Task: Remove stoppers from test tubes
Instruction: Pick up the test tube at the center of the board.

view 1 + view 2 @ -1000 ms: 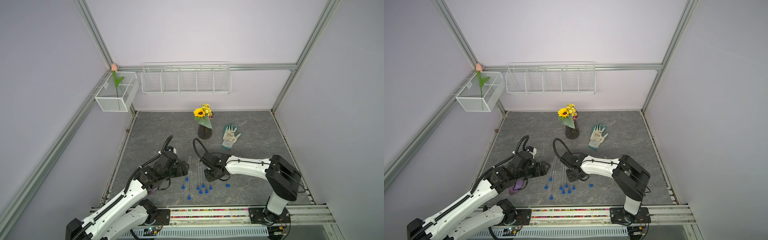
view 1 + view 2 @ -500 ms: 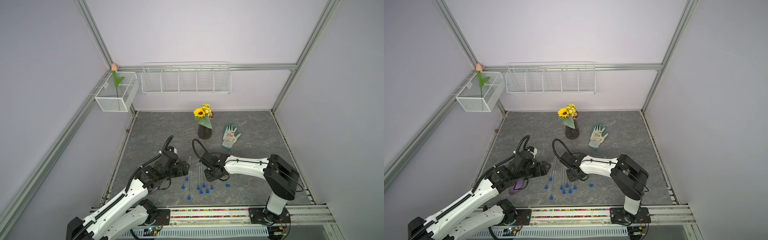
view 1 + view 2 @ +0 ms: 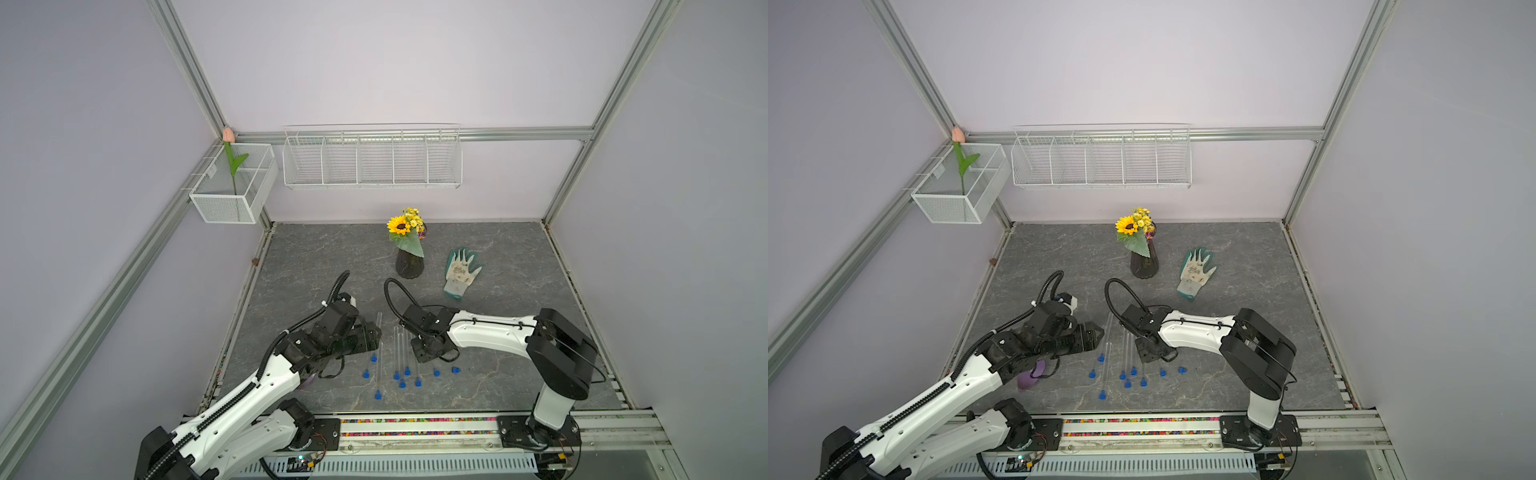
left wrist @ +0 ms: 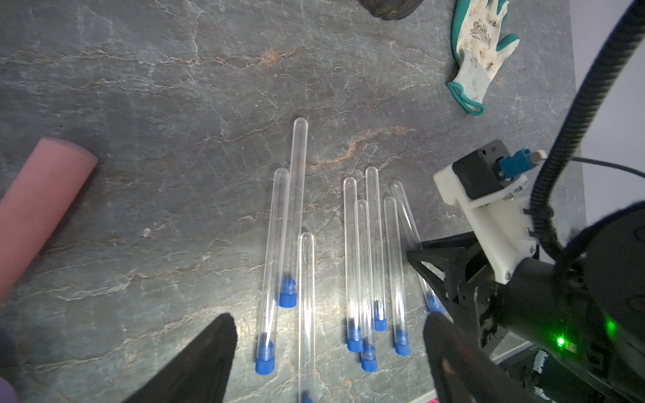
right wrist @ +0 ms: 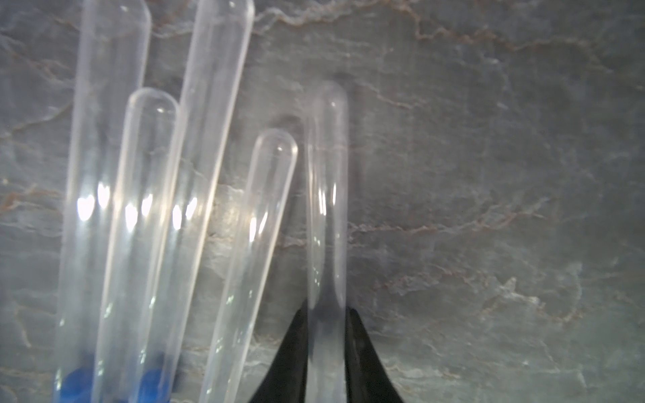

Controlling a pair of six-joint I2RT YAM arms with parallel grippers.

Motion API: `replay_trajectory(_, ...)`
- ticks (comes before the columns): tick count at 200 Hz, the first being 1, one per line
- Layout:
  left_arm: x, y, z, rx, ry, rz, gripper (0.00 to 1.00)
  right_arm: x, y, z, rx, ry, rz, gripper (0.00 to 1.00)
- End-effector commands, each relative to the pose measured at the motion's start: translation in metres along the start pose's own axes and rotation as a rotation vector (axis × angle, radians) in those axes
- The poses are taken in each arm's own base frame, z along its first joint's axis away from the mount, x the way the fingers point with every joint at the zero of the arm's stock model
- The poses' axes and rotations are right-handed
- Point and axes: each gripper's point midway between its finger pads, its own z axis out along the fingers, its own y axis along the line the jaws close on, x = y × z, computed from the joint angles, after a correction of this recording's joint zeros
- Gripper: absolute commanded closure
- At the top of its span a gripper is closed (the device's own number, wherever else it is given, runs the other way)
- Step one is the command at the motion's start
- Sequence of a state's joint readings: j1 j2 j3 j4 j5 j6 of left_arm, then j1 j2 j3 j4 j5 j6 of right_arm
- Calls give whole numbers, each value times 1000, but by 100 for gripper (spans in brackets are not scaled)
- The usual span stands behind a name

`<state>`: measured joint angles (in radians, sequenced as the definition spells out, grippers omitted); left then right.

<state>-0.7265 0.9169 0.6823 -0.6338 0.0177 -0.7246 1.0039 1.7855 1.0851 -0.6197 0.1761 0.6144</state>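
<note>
In a top view the test tubes [image 3: 398, 349] are seen lying flat on the table [image 3: 498, 257] in a loose row between the two arms. Their round ends are pointed away from the robot and their blue stoppers [image 3: 407, 371] are pointed back toward it. The right hand [image 3: 428, 351] is seen low over the last tube on its own side of the row. The left hand [image 3: 370, 336] is held by the other side, so the right hand is the nearer one to that tube. In the left wrist view the left hand [image 4: 330, 316] is shown wide open with nothing in it (its two dark fingers [image 4: 195, 359] are spread on either side of most of the row). The last tube [image 4: 405, 216] is seen a little slanted against its neighbours. Its stopper [image 4: 434, 303] is seen poking out on the robot's side of the right hand [image 4: 432, 265] and looks close to one left finger. In the right wrist view the right hand [image 5: 326, 349] is shown closed on the last tube [image 5: 326, 174], with a dark finger pressed to each side. The tube's long body is seen running straight out ahead to its round end, and its stopper is hidden behind the fingers. Whether the tube is lifted off the table cannot be told. It is judged that the stopper must be pulled back along the tube's length, toward the robot, and that the open left hand is best placed for that.
</note>
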Motion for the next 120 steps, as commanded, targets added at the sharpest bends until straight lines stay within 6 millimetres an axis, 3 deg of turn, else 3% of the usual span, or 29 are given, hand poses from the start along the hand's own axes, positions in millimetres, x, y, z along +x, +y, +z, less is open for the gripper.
replay_trajectory(1,-1,1,2,-1,-1,-7,14,12,-11,5,41,42,13,81)
replay_trajectory(120,-6,-16,11,49,27,-19,14,-6,-15,-21,-97,-57,60,83)
